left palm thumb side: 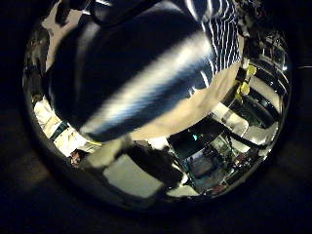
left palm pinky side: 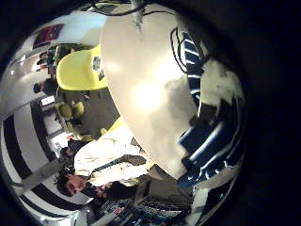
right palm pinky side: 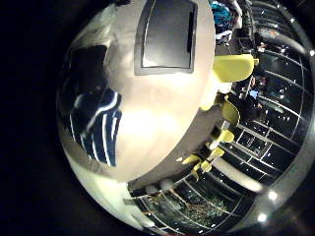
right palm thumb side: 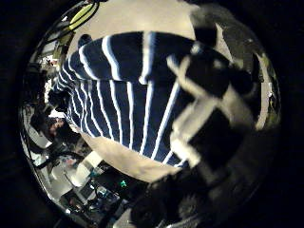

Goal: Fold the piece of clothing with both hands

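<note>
1. The piece of clothing [right palm thumb side: 123,95] is striped, with pale bands across a darker ground, and it lies on the desk [left palm pinky side: 141,85]
2. In the right thumb side palm view the cloth fills much of the picture, so it is close under that palm. Its stripes run in long, gently curved lines and the bare desk top shows past its edges
3. Parts of the right robot hand [right palm thumb side: 204,95] reach into that same view and stand over the striped cloth. I cannot tell from here whether this robot hand is spread wide, drawn narrow, or holding the cloth
4. In the right little finger side palm view the piece of clothing [right palm pinky side: 94,113] sits off to one side of the desk [right palm pinky side: 157,118], lying rumpled rather than flat
5. A dark flat panel [right palm pinky side: 167,34] lies on the desk well apart from the cloth
6. In the left thumb side palm view the striped cloth [left palm thumb side: 146,78] again takes up much of the picture, so it is close to the left palm too
7. In the left little finger side palm view the cloth [left palm pinky side: 207,132] is bunched at one side of the desk, with bare desk top beside it
8. No clear part of the left robot hand shows, so I cannot tell whether it is wide, narrow or holding anything
9. A chair [left palm pinky side: 80,68] stands beyond the desk edge
</note>
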